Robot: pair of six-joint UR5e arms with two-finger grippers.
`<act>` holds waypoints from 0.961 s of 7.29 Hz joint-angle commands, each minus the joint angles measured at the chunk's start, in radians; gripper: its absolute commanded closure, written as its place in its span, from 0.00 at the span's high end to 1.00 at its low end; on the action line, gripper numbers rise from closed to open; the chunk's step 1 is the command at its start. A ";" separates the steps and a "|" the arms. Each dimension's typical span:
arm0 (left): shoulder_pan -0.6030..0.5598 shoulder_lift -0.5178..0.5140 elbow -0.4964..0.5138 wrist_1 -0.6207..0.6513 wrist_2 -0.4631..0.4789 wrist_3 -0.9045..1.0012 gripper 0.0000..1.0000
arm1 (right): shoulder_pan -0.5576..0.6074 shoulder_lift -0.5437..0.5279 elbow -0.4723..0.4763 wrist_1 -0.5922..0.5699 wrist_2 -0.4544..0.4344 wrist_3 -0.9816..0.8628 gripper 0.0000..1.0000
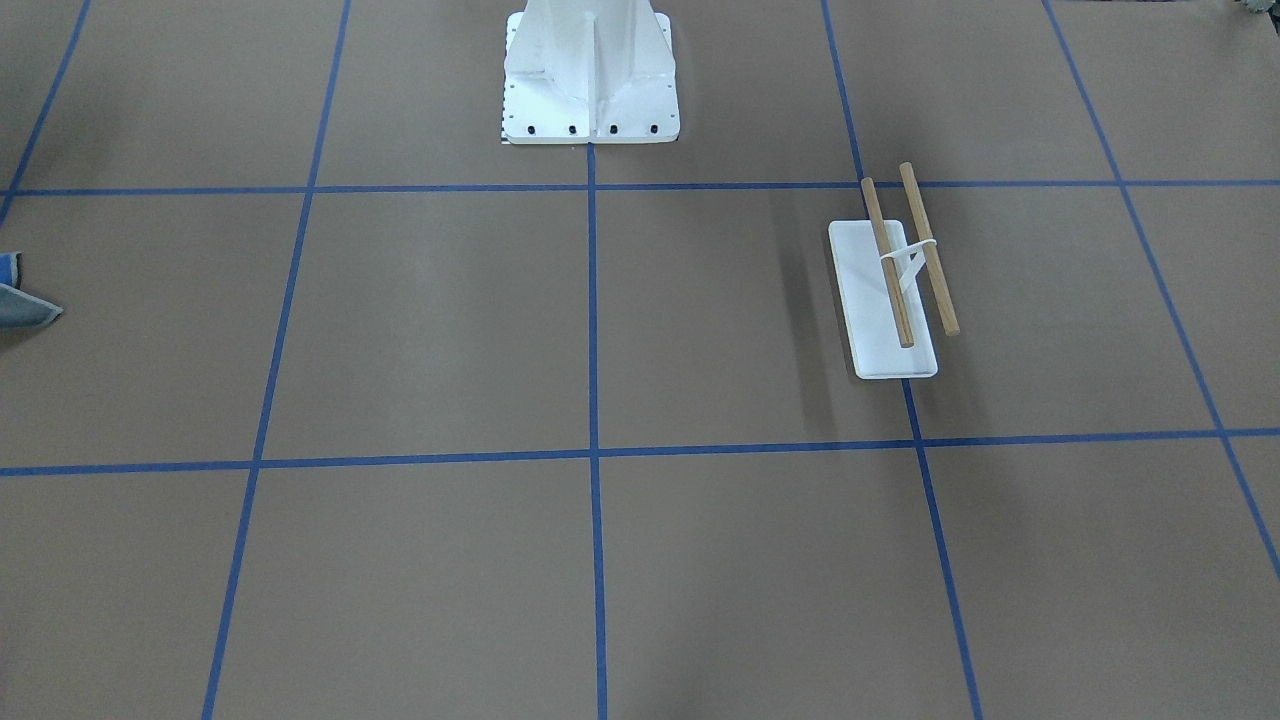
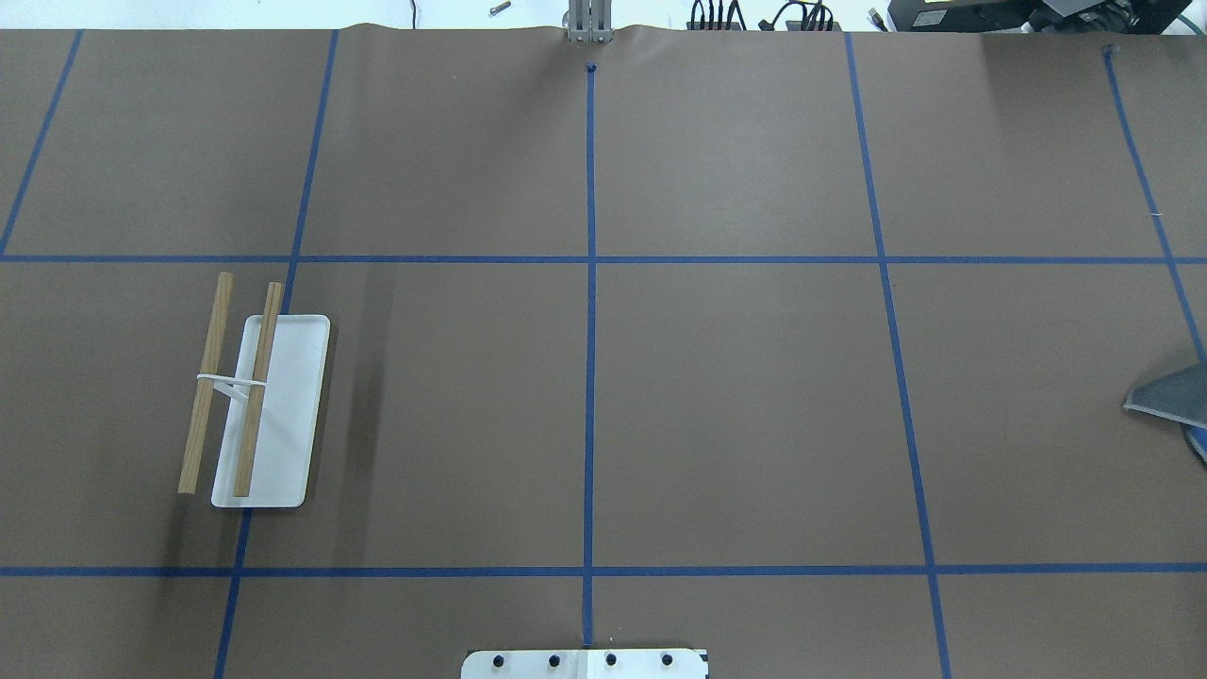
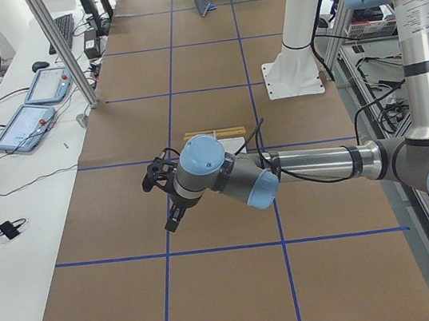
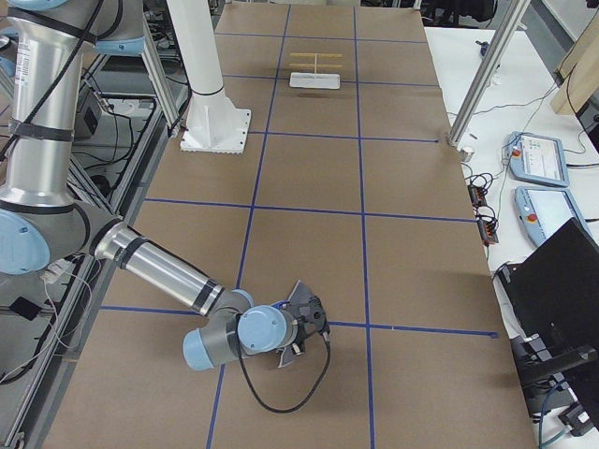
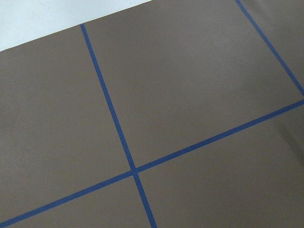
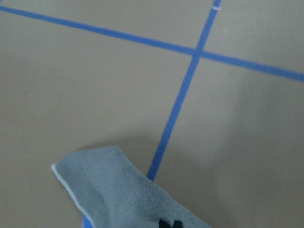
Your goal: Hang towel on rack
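Note:
The rack (image 2: 283,415) stands on the robot's left half of the table, with a white base and two bare wooden dowels; it also shows in the front view (image 1: 880,320). The dark grey towel (image 6: 118,190) with pale edging is at the far right table edge (image 2: 1174,394), its corner lifted off the table. My right gripper (image 6: 168,223) shows as dark tips pinched together in the cloth, low over the table in the right side view (image 4: 307,318). My left gripper (image 3: 169,216) hovers over bare table just past the rack; I cannot tell whether it is open or shut.
The white bolted robot mount (image 1: 590,80) stands at the middle of the robot's side. Blue tape lines (image 2: 590,311) divide the brown table into squares. Operator desks with pendants (image 3: 27,124) run along the far side.

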 commanded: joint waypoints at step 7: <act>0.224 -0.418 0.025 0.010 -0.060 -0.406 0.98 | -0.292 0.613 0.088 -0.093 -0.083 0.697 0.00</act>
